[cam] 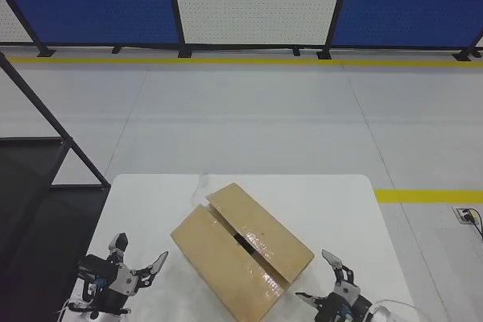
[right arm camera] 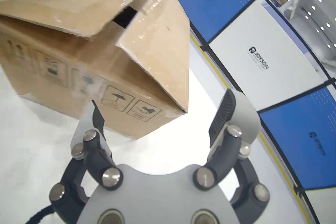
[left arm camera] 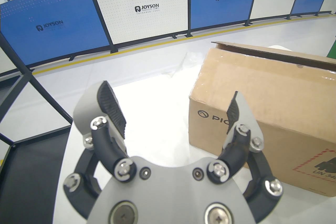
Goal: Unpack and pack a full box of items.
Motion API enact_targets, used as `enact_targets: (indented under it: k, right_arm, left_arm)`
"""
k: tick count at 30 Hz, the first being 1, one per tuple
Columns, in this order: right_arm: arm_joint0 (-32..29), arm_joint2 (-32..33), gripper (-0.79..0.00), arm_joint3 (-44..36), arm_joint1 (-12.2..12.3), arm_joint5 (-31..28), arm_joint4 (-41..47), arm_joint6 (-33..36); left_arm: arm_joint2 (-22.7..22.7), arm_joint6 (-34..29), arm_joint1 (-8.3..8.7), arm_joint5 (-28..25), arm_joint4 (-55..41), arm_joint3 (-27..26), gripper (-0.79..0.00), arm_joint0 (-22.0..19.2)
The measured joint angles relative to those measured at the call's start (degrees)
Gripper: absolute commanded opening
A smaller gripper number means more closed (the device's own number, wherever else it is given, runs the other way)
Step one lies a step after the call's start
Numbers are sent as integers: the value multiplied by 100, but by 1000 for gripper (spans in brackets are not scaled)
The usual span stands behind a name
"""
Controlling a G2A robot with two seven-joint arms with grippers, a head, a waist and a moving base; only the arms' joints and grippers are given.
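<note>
Top view: a brown cardboard box [cam: 241, 249], flaps nearly closed with a narrow dark gap between them, sits diagonally in the lower centre of the frame on the white rounded worktop [cam: 330, 201]. The left end effector [cam: 141, 249] at lower left and the right end effector [cam: 318, 279] at lower right flank it, both spread wide and empty.

Left wrist view: the left end effector [left arm camera: 170, 93] is wide open, holding nothing, beside one end of the box [left arm camera: 262, 93].

Right wrist view: the right end effector [right arm camera: 161, 101] is likewise wide open and empty, near a box [right arm camera: 78, 51] corner.
</note>
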Motion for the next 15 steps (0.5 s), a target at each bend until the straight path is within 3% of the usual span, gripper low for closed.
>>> enact_targets:
  k: [5,15]
  right_arm:
    - [318,-340,0,221,-69,521,56,554]
    - [800,-608,0,397,-144,996,229,914]
  left_arm:
    - [0,0,0,0,0,0,0,0]
    - [0,0,0,0,0,0,0,0]
